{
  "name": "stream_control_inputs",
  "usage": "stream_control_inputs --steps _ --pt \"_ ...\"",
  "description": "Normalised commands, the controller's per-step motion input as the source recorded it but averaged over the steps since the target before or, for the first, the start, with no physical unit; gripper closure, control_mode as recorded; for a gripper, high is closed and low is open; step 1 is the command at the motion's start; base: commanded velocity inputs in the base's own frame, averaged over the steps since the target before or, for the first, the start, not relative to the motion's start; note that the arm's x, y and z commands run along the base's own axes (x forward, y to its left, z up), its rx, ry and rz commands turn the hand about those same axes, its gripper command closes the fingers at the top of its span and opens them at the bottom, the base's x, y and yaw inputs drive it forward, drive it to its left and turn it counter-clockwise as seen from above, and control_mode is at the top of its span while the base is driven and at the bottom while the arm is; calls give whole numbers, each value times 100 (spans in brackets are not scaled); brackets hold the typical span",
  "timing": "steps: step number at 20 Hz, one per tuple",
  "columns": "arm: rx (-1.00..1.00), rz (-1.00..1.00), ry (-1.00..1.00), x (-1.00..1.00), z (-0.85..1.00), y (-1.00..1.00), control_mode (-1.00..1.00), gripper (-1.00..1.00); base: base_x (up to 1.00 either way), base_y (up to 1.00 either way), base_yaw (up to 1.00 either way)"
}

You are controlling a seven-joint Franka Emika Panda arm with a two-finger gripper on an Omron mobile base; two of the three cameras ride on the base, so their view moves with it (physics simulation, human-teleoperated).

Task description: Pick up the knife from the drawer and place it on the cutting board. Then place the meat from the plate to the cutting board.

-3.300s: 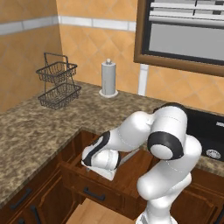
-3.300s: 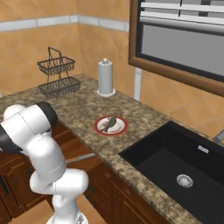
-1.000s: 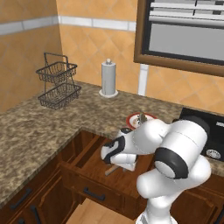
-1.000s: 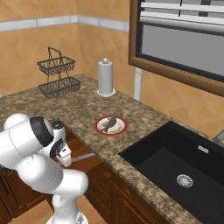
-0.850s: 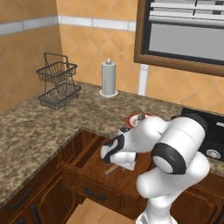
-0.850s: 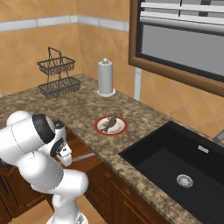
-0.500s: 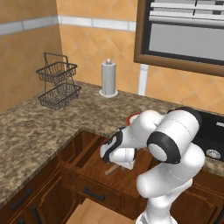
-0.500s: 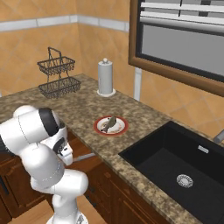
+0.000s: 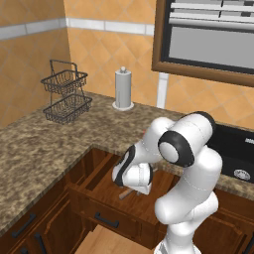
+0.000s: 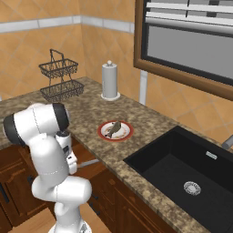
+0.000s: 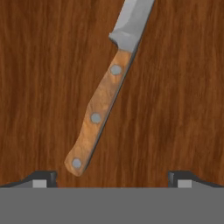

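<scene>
The drawer stands pulled out below the counter, and the knife lies on its wooden floor, tan riveted handle toward me and grey blade pointing away. My gripper hangs open just above the butt of the handle, with its fingertips wide apart on either side and touching nothing. From the left base view the hand reaches down into the drawer over the knife. The red-rimmed plate sits on the counter with the meat on it. The cutting board is out of view.
A two-tier wire basket and a paper towel holder stand at the back of the granite counter. The black sink lies to the right of the plate. Cabinet doors flank the drawer.
The hand has shifted right along the drawer to above the knife and then held there. The elbow has swung up and toward the counter. The jaws have stayed open.
</scene>
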Motion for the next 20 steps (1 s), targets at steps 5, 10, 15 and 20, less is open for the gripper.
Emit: stream_control_inputs --steps 5,10,15,20 --pt "0 0 0 17 -20 0 -100 -100 0 0 0" --pt "0 0 0 22 -14 0 -100 -100 0 0 0" --pt "0 0 0 23 -17 0 -100 -100 0 0 0" --pt "0 0 1 21 -22 0 -100 -100 0 0 0"
